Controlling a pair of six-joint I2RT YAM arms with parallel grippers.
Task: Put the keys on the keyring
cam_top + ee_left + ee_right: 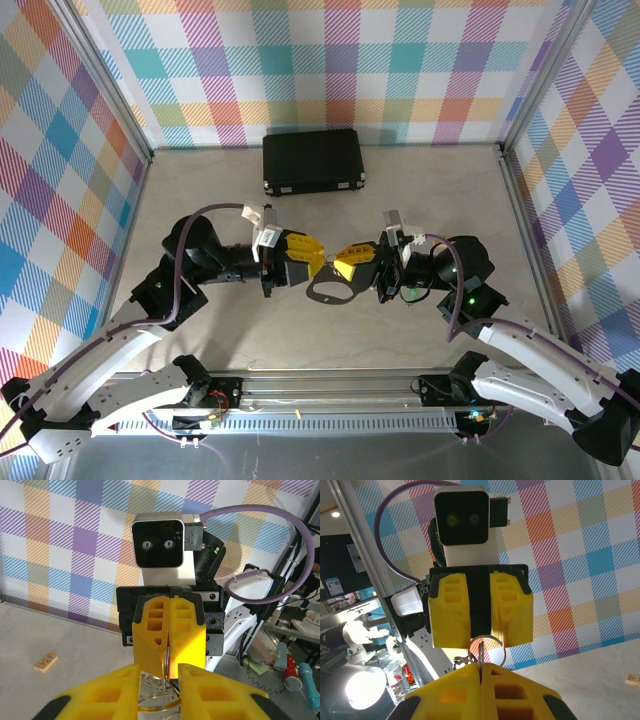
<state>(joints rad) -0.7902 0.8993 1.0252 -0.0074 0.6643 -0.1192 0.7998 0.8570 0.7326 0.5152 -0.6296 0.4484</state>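
The right pincer [481,672] is clamped shut, its yellow fingertips pressed together on the thin silver edge of the keyring [481,656], which stands upright out of the grip. The left pincer [480,639] faces it head-on, its two yellow fingers held apart by a narrow gap. The loop of the keyring reaches into that gap, and whether the fingers touch the metal cannot be told.

In the left wrist view, a bunch of small silver keys [150,681] shows between the lower yellow fingertips, at the bottom centre of the frame, just beside the curved wire of the loop.

In the top view the two pincers meet tip to tip at the middle of the frame, above the pale table [200,190], with a dark oval shape showing just below them. A black rectangular case [313,160] lies flat at the upper centre, well apart from both arms. A small tan block [46,662] rests on the table at the left of the left wrist view.
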